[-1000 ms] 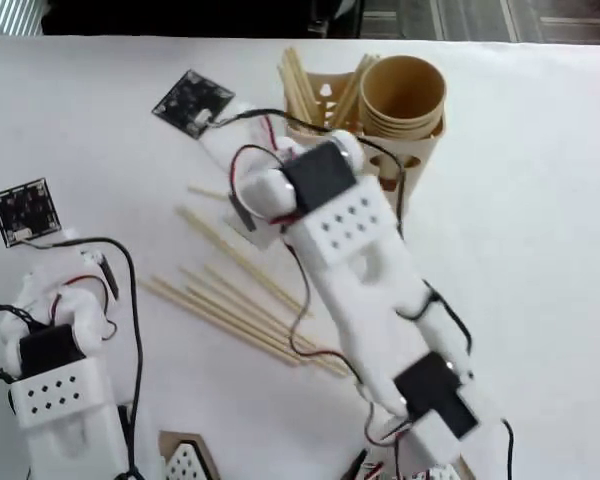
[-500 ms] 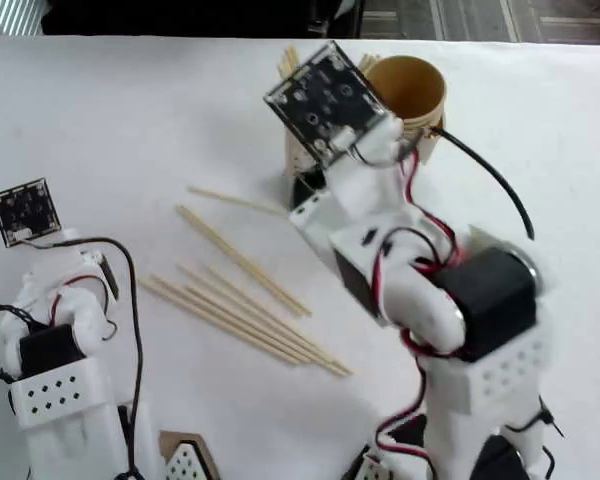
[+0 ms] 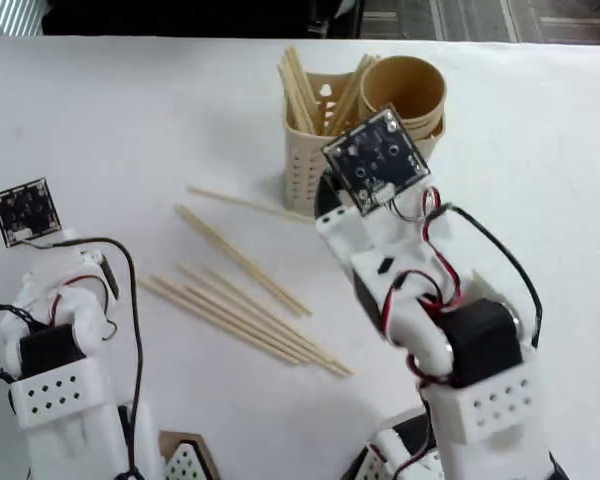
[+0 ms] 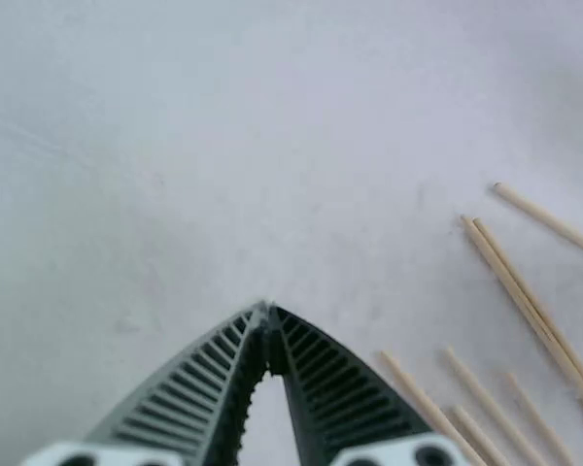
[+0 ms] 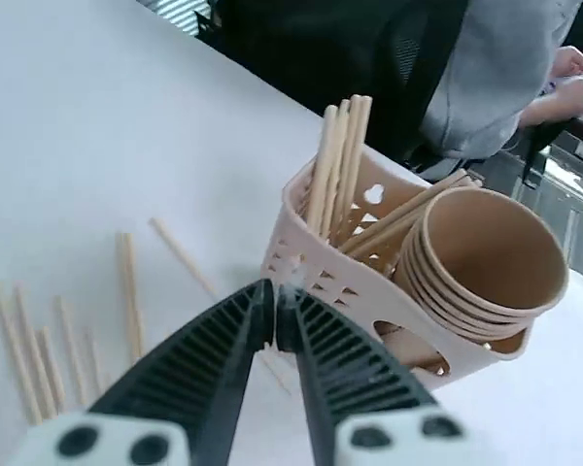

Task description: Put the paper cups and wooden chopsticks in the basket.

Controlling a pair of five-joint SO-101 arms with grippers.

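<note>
The right gripper (image 5: 274, 303) is hanging just short of the basket (image 5: 316, 254), its fingers pressed together on nothing. Stacked paper cups (image 5: 486, 257) and several chopsticks (image 5: 338, 160) are standing inside the basket. More loose chopsticks (image 3: 245, 322) are lying on the table (image 3: 100, 110) between the arms, near the left gripper (image 4: 269, 316), whose fingers are likewise meeting, empty

White table (image 3: 100, 110), dark chair (image 5: 301, 49) bhd, tiled floor (image 3: 480, 18).
</note>
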